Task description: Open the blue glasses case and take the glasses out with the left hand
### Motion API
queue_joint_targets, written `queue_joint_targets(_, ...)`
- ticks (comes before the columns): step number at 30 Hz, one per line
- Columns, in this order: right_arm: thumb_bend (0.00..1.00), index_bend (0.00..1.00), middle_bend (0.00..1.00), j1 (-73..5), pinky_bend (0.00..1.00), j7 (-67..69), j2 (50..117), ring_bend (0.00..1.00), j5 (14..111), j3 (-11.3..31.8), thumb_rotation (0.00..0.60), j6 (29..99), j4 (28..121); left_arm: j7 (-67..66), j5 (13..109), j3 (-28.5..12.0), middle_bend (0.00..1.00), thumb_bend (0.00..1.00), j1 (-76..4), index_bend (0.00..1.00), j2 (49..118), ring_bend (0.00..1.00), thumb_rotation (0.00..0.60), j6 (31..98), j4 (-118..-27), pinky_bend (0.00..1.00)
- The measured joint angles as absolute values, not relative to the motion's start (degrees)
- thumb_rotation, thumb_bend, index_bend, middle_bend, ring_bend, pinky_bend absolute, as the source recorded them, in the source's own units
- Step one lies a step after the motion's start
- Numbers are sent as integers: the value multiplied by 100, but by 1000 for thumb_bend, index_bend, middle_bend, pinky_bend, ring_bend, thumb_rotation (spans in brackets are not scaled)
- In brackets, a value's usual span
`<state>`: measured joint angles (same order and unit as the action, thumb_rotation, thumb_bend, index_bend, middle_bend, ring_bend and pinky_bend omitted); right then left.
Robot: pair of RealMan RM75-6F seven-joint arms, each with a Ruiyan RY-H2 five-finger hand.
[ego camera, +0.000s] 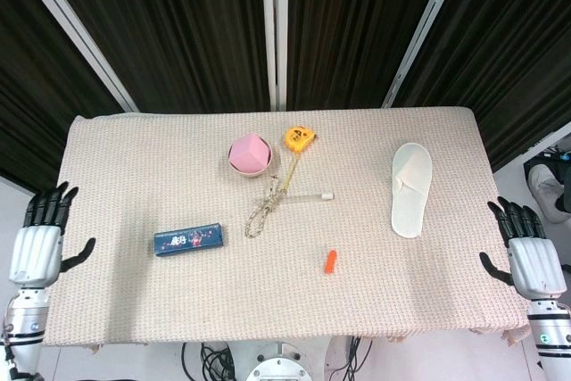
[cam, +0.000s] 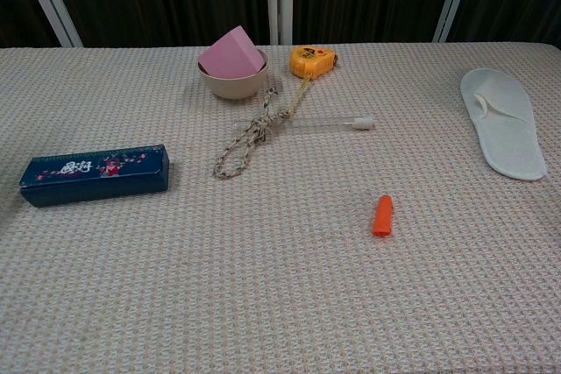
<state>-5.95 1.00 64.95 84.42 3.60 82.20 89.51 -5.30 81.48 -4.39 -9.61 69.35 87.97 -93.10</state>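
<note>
Lying near blue glasses case: rope; orange cap

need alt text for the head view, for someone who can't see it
A closed blue glasses case lies untouched near the table's left front, with both robot hands open off the edges: left hand, right hand. Further back: bowl, tape measure, rope, slipper.

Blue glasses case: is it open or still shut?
Shut. The blue glasses case lies flat on the table as a closed box, no glasses showing. Neither hand touches it.
</note>
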Motion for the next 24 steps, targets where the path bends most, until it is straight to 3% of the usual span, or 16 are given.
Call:
queue_joint_targets(13, 241, 0, 0, -532, 0, 123, 6409, 0, 8539, 338, 600, 8339, 9100, -33, 8237, -286, 8, 248, -793, 65, 6589, 0, 600, 8532, -9589, 43)
queue_joint_targets(24, 242, 0, 0, -485, 0, 302, 6309, 0, 8605, 339, 600, 8431, 9066, -409, 8460, -150, 22, 248, -953, 65, 6666, 0, 600, 8133, -9919, 41)
